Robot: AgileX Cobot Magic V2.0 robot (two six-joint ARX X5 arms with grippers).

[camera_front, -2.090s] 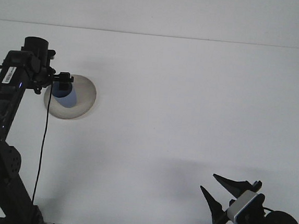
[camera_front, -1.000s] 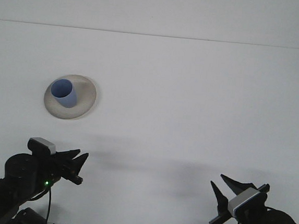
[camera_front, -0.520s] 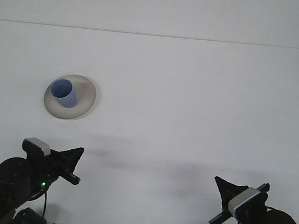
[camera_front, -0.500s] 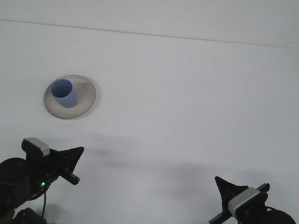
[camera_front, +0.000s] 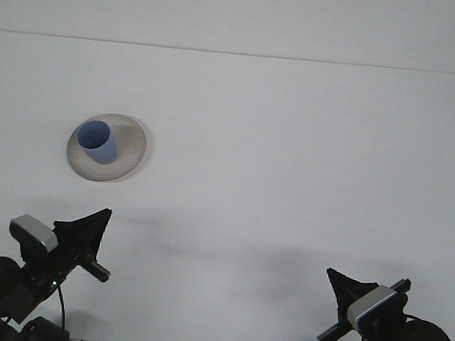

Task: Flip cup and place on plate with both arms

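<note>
A blue cup (camera_front: 97,141) stands upright, mouth up, on a beige plate (camera_front: 125,155) at the left of the white table. My left gripper (camera_front: 91,226) is at the front left, well short of the plate, with its dark fingers together and nothing held. At the front right my right gripper (camera_front: 340,281) sits near the table's front edge, its fingers also together and empty.
The white table (camera_front: 292,160) ends at a pale back wall along a line near the top of the front view. Both arm bases and cables fill the two bottom corners.
The left arm let go of the cup on the plate and pulled back to the front left, still drifting left. Both grippers went from open to shut.
</note>
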